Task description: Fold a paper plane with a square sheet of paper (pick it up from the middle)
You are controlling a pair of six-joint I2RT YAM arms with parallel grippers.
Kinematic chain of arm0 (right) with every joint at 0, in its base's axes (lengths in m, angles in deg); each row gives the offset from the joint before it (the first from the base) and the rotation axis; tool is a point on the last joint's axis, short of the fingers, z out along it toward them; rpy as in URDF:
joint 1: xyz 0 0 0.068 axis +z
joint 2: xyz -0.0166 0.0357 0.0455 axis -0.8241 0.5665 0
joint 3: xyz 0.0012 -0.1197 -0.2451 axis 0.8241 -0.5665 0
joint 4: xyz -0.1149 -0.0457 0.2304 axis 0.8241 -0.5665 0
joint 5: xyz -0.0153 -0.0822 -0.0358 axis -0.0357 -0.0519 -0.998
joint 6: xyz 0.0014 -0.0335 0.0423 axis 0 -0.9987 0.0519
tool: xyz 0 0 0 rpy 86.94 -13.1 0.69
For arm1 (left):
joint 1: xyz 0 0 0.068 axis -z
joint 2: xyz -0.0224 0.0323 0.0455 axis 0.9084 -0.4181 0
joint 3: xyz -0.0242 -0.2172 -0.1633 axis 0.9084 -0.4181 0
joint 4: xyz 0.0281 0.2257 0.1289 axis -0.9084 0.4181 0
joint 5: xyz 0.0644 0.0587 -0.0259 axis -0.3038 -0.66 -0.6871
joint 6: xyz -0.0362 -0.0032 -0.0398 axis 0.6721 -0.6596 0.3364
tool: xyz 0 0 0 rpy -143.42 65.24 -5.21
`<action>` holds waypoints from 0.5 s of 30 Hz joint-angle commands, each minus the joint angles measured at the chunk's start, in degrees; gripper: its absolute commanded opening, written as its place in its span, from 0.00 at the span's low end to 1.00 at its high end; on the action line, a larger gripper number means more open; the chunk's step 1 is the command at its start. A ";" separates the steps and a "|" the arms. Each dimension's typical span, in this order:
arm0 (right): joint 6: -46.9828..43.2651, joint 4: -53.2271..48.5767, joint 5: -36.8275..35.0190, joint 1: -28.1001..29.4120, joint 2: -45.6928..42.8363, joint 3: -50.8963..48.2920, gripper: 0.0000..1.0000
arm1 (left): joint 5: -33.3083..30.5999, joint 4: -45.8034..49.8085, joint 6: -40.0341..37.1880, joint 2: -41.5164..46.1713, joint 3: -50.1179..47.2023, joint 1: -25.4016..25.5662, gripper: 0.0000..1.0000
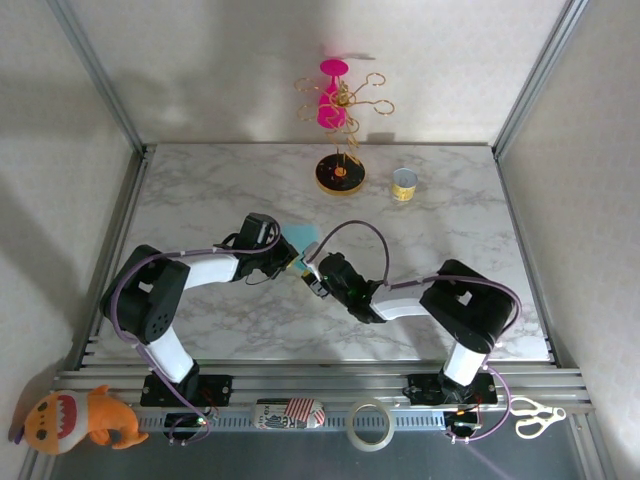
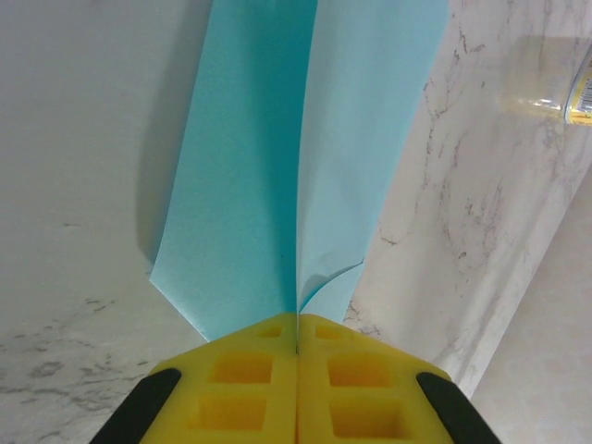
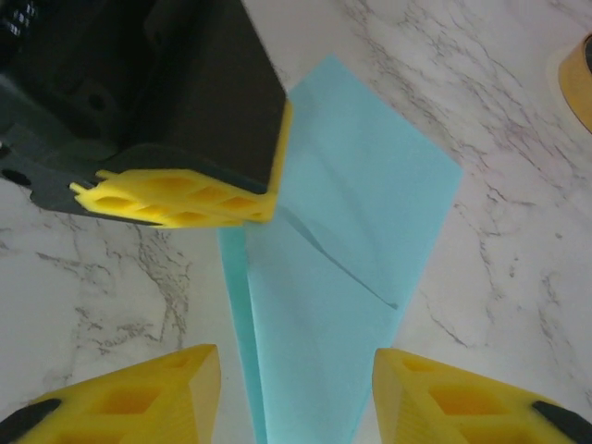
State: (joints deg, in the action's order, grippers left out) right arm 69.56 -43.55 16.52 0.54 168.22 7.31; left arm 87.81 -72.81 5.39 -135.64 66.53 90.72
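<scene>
Right tool (image 3: 294,370): jaws well apart, straddling the near end of the sheet of paper (image 3: 370,213), gripping nothing. Left tool (image 2: 296,326): pads pressed together on the sheet's raised centre fold, with a half falling away on each side. The right wrist view adds a diagonal crease across the sheet's far half and shows the left tool's pads side-on. From above, both tools meet on the near side of the stand base (image 1: 340,174), slightly left of it, with a teal corner showing between them over the counter (image 1: 200,190). A small yellow cylinder (image 1: 403,184) stands just right of the base.
</scene>
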 commanded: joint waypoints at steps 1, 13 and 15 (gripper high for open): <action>-2.50 4.05 -3.76 0.84 2.94 1.43 0.47 | -1.48 1.76 1.05 2.10 1.46 0.58 0.07; -3.71 2.51 -4.56 0.92 6.70 3.27 0.29 | -1.13 2.03 1.21 3.13 1.81 0.33 0.13; -4.43 2.51 -4.82 0.88 6.76 3.09 0.24 | -1.04 2.14 1.24 3.75 1.81 -0.45 0.18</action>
State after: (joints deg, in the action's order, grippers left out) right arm 66.39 -42.42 13.15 0.91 174.12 9.32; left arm 87.63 -72.22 6.15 -134.65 66.62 90.69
